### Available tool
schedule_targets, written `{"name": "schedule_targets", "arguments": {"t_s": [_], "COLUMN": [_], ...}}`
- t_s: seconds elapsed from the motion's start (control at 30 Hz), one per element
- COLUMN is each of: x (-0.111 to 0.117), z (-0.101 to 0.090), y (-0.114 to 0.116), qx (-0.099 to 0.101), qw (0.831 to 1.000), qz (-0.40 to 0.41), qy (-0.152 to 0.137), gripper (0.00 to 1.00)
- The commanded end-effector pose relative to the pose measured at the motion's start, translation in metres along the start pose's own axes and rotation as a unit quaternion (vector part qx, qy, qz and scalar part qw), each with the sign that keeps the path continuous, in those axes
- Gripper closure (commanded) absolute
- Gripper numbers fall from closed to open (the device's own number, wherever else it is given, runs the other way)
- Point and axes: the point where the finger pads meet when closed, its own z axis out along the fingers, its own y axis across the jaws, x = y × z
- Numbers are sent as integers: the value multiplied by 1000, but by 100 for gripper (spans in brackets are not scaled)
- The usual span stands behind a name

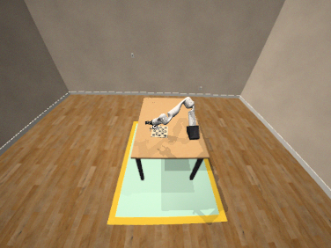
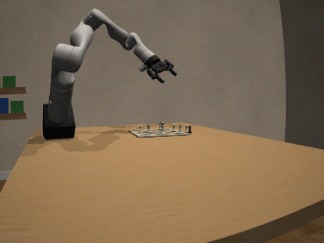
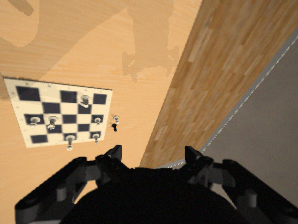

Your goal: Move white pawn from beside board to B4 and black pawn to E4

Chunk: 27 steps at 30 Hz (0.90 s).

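Beside the board's (image 3: 20,107) edge, on the bare tabletop (image 3: 75,40), stand the two pawns, almost touching: the white pawn (image 3: 115,118) and the black pawn (image 3: 115,128) right next to it. The gripper (image 3: 152,155) hangs high above them with its jaws spread to their full width and nothing between them; the exterior view shows it well clear of the board.

Both pawns look small, stiff and light, with narrow necks and rounded heads, so they should lift easily but will likely tip or skid if nudged from one side. My guess is the best hold is across the neck or upper body, the jaws coming straight down and closing evenly. Because the two stand so close, the open fingers may knock the neighbour; turning the jaws so neither finger lands between the pair seems wise.

Count: two pawns off the board, one white, one black. On the board the wrist view shows six pale pieces; their kinds are too small to tell. One board, one arm (image 2: 69,56).
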Motion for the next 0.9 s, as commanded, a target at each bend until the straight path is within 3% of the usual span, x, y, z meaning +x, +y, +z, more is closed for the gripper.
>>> {"name": "schedule_targets", "arguments": {"t_s": [0.0,0.87], "x": [-1,-1], "z": [-1,1], "y": [1,0], "qx": [-1,3], "qw": [1000,1000], "qz": [1,-2], "qy": [0,3], "gripper": [0,0]}}
